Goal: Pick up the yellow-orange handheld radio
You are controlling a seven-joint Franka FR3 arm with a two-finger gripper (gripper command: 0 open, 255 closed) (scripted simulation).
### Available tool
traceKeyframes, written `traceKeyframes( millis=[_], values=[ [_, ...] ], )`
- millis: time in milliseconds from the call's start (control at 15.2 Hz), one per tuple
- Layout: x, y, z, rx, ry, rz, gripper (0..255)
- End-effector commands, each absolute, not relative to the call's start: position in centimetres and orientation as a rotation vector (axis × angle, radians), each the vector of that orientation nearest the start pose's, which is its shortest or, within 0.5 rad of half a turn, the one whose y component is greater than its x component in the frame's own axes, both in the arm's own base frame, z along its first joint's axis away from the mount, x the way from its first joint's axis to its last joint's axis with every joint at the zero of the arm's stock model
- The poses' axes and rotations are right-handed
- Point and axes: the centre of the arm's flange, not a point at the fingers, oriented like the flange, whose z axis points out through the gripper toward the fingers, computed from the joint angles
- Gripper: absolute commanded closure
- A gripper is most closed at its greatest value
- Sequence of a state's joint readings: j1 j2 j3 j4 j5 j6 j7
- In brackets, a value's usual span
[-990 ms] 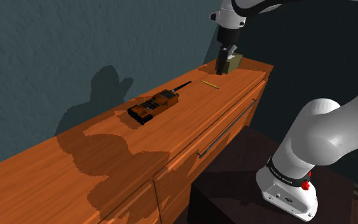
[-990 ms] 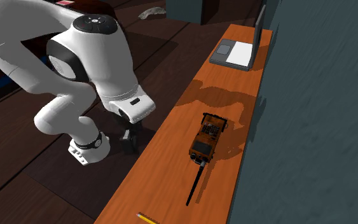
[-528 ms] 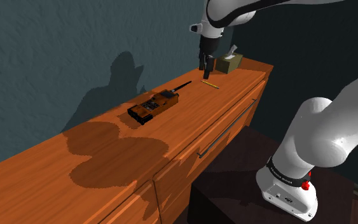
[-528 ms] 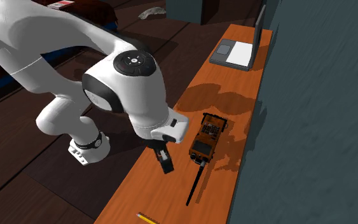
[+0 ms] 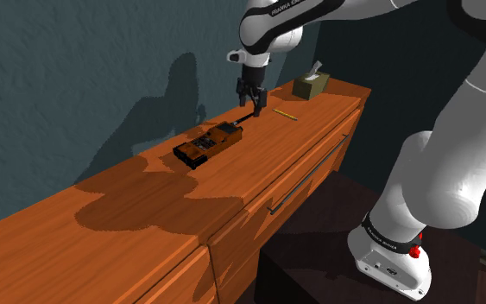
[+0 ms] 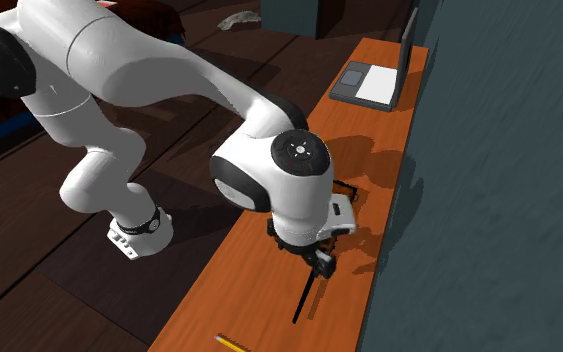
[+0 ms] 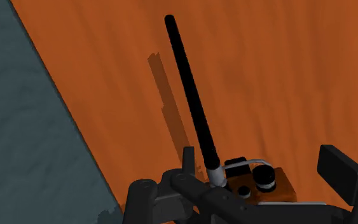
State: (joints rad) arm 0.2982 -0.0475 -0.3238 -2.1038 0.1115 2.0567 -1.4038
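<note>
orange-brown sideboard top (image 5: 146, 226) holds orange-and-black radio (image 5: 208, 144), long black antenna (image 7: 190, 89).

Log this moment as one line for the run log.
phase: pre-grasp | gripper: open, over top end of orange handheld radio | radio: flat on wooden cabinet top, unheld

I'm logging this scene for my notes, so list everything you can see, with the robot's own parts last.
radio: one, orange with a black aerial, lying flat mid-sideboard
pencil: one, yellow, on the sideboard past the aerial's tip
tissue box: one, olive, at the sideboard's far end in the shoulder view
laptop: one, grey, open, at the end away from the pencil
sideboard: one, orange-brown wood with drawers, against the wall
wall: one, blue-grey, behind the sideboard
arm: one, white with dark joints, reaching over the sideboard
jaws: one pair, black, open, above the radio's aerial
</note>
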Motion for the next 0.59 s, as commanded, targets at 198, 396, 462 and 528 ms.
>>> traceKeyframes(
  millis=[198,396,462,528],
  values=[
    [57.1,2.5,40.9,-2.123,-2.15,-0.118,0],
    [57.1,2.5,39.3,-2.123,-2.15,-0.118,0],
    [57.1,2.5,38.8,-2.123,-2.15,-0.118,0],
    [57.1,2.5,38.3,-2.123,-2.15,-0.118,0]
  ],
)
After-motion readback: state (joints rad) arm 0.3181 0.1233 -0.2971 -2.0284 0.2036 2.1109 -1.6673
